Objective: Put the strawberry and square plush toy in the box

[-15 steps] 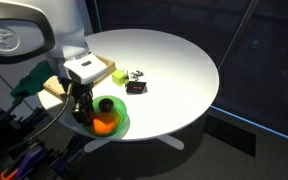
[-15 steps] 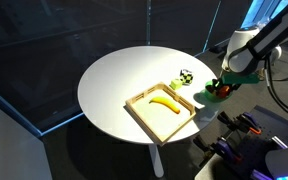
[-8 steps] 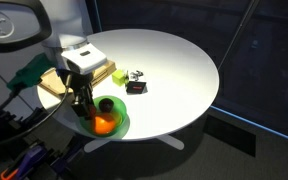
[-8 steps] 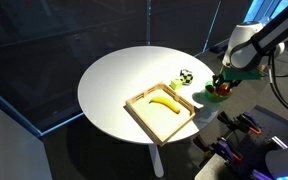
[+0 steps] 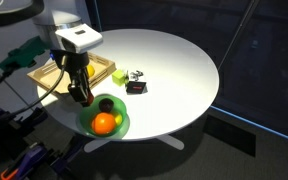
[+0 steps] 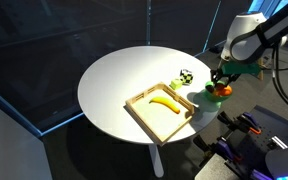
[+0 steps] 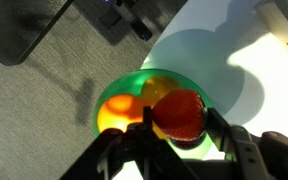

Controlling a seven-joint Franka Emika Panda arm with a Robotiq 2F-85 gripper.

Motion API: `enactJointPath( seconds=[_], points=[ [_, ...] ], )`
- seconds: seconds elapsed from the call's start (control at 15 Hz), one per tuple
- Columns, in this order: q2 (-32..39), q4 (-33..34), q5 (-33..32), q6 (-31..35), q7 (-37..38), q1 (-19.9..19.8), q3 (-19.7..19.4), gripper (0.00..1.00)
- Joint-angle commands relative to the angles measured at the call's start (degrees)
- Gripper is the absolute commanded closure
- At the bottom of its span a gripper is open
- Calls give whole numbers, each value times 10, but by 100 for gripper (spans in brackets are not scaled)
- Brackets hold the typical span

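My gripper (image 7: 179, 122) is shut on the strawberry (image 7: 179, 112), which hangs red and whole between the two fingers above the round green bowl (image 7: 112, 86). In an exterior view the gripper (image 5: 81, 94) is raised over the table edge, between the bowl (image 5: 121, 124) and the box (image 5: 102, 68). The box (image 6: 144, 96) is a shallow light-wood tray with a banana (image 6: 164, 103) lying in it. On the table just past the bowl lies the square plush toy (image 5: 136, 88), small and dark.
An orange (image 5: 104, 123) and a dark round fruit (image 5: 106, 103) lie in the green bowl. A yellow-green cube (image 5: 119, 75) and a small checkered object (image 5: 134, 75) sit beside the box. The round white table (image 5: 184, 60) ends close to the bowl.
The gripper has risen from the green bowl with the strawberry in it and shifted toward the box. Nothing else on the table has moved.
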Motion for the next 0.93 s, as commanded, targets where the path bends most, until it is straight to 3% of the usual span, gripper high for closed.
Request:
enactJointPath(
  seconds=[0.0, 0.87],
  points=[
    [-38, 6, -12, -26, -5, -7, 28, 69],
    [-83, 11, 51, -26, -116, 21, 122, 69]
  ],
)
